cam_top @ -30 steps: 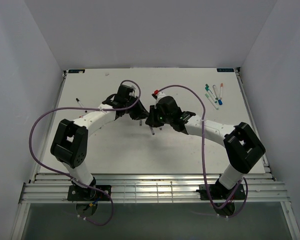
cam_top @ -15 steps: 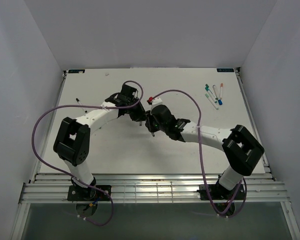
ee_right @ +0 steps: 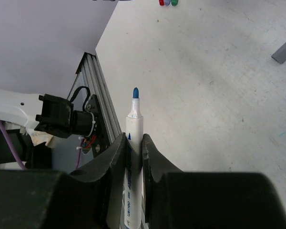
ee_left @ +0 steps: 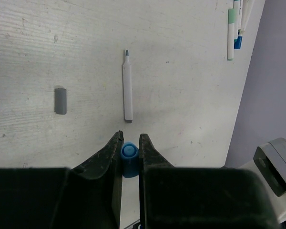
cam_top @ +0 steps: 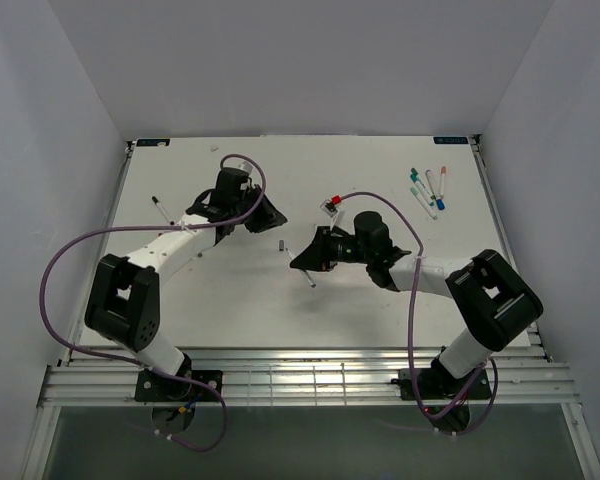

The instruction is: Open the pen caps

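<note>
Far left, a lone pen [cam_top: 158, 208] lies flat. The left gripper [ee_left: 130, 137] has its jaws pinched on a blue cap [ee_left: 129, 155], seen end-on and already off its pen. Ahead of it on the table [ee_left: 190, 109] lie one grey cap [ee_left: 60, 100] and one bare pen [ee_left: 127, 88], side by side but apart. The right gripper [ee_right: 134, 138] is clamped on the blue-tipped pen [ee_right: 135, 119], barrel along the fingers, nib poking past them, well clear of that blue cap. The capped pens [cam_top: 428, 188] wait far right. I make it five, nearer the right arm, so that one is likely to fetch.

Overhead camera looks down; wrist cameras hug the shared table [cam_top: 230, 290].
</note>
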Robot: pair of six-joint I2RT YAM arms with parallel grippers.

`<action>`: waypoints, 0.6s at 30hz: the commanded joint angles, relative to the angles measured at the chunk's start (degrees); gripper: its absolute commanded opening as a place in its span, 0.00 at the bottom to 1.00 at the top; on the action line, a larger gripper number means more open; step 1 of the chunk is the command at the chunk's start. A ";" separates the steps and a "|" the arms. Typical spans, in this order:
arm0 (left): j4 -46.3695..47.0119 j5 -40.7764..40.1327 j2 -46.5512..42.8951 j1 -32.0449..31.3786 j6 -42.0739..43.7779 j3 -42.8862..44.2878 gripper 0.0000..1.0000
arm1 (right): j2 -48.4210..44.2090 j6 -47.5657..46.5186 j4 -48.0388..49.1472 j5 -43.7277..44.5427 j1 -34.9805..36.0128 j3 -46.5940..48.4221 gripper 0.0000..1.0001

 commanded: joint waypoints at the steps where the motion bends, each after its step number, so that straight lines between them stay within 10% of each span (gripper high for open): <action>1: -5.36 -2.67 0.24 -0.31 3.61 3.28 0.00 | -1.87 -2.58 -2.42 0.59 -1.26 1.82 0.08; 6: -11.27 -6.90 4.20 -0.31 9.24 3.38 0.00 | -4.33 -15.07 -27.84 22.12 -2.14 8.67 0.08; 18: -11.62 -8.75 10.62 -0.49 14.87 3.46 0.00 | 2.86 -20.00 -35.51 30.93 -7.59 15.80 0.08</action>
